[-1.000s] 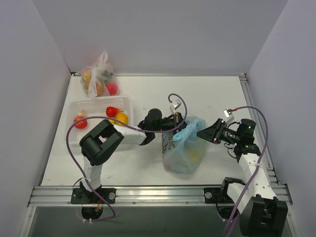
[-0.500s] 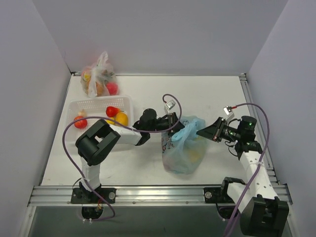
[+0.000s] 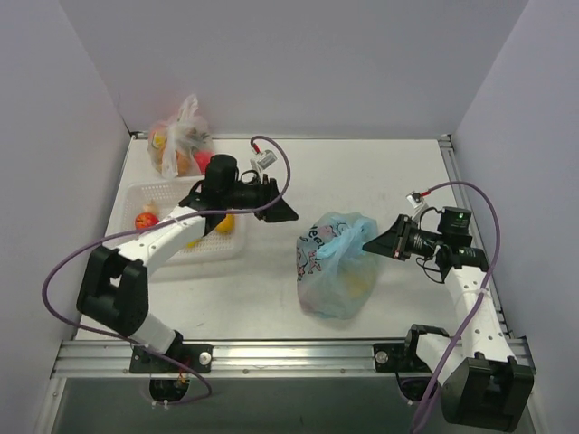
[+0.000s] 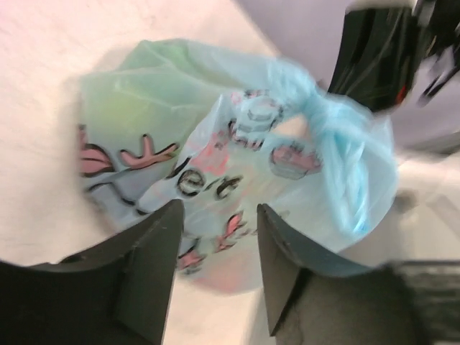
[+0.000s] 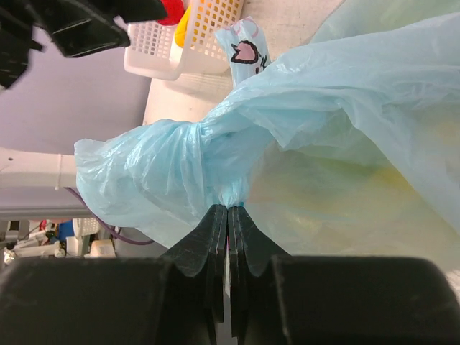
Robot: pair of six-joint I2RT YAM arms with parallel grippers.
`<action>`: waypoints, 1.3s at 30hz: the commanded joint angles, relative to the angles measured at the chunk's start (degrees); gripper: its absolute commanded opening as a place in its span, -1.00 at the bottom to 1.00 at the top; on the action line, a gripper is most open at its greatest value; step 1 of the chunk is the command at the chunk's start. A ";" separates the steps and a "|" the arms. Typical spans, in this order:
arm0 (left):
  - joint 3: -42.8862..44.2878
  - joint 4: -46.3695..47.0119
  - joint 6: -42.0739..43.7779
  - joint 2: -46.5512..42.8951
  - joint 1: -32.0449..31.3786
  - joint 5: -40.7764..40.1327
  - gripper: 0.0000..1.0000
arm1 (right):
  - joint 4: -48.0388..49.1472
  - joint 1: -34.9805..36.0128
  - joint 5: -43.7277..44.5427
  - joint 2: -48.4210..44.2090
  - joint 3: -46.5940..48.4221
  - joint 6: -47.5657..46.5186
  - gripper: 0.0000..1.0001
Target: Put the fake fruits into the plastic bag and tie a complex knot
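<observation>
Currently right tool [image 5: 228, 213] is clamped on the twisted handle [image 5: 172, 162] of the plastic bag [image 3: 333, 276], which sits mid-counter [image 3: 380, 172] with a yellowish fake fruit [image 3: 358, 282] showing through, while left tool [image 3: 288, 213] hangs apart and empty between bag and basket [image 3: 172, 192].

Top external: high behind the arm bases, looking down and forward over the whole table [image 3: 389, 172], far back. Left wrist looks past the left gripper [image 4: 219, 215] at the plastic bag [image 4: 215, 136] side-on, fairly near, blurred; right wrist sits right against the bag's bunched top past the right gripper [image 5: 228, 210], facing toward the basket [image 5: 188, 43]. All three share the bag; top and right wrist share the basket.
</observation>
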 commanded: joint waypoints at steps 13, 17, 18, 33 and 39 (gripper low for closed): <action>5.69 -40.28 67.25 -21.90 -20.88 -26.78 0.38 | -6.06 4.14 6.30 -1.61 3.88 -5.70 -1.00; 7.71 -40.11 70.50 -20.50 -28.60 -33.81 0.41 | -6.50 5.81 10.70 -2.93 4.23 -6.57 -1.00; 8.15 -39.93 71.46 -19.63 -29.76 -34.88 0.41 | -6.68 6.33 11.40 -3.02 4.40 -6.93 -1.00; 14.65 -33.87 73.76 -10.48 -37.33 -44.38 0.40 | -9.67 7.92 18.00 -4.69 5.99 -9.83 -1.00; 17.03 -33.86 73.85 -7.93 -38.21 -44.12 0.36 | -9.58 8.18 18.27 -4.78 6.25 -10.00 -1.00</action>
